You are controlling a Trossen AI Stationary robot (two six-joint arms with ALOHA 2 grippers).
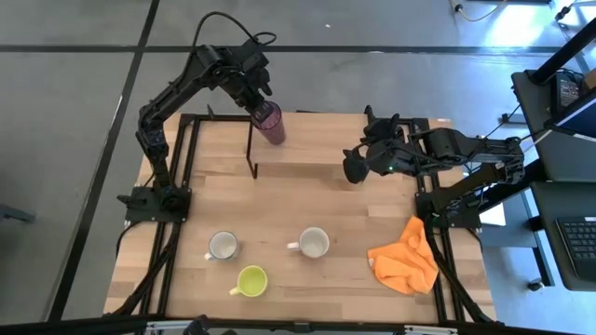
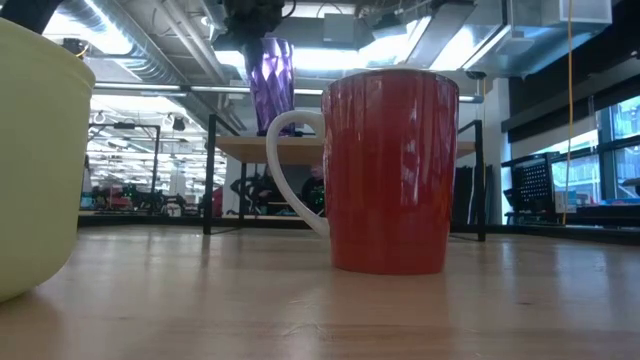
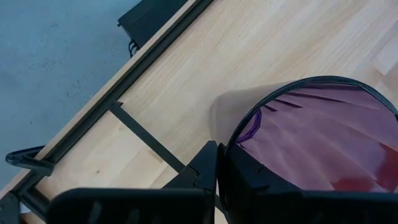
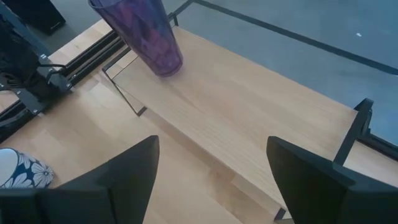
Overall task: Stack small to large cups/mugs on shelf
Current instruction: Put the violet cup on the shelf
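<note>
My left gripper (image 1: 259,93) is shut on the tall dark purple tumbler (image 1: 271,122) at the left end of the shelf (image 4: 236,118). In the low view the tumbler (image 2: 270,85) stands at the shelf board (image 2: 300,148). My right gripper (image 1: 355,168) is open and empty over the shelf's right part. On the table's near half stand the white/grey patterned mug (image 1: 223,246), the reddish-brown mug (image 1: 314,243) and the yellow-green mug (image 1: 251,280), each on its base. My left gripper holds the tumbler by its rim (image 3: 235,138), one finger (image 3: 208,167) outside the wall and the other inside the mouth. The fingers come from above, pointing down. The tumbler is about upright, its base (image 4: 165,65) at the shelf board; whether it rests there I cannot tell.
An orange cloth (image 1: 406,261) lies at the table's near right. The shelf board to the right of the tumbler is bare. In the low view the reddish-brown mug (image 2: 390,170) and the yellow-green mug (image 2: 30,150) stand close to the camera. Black frame rails run along both table sides.
</note>
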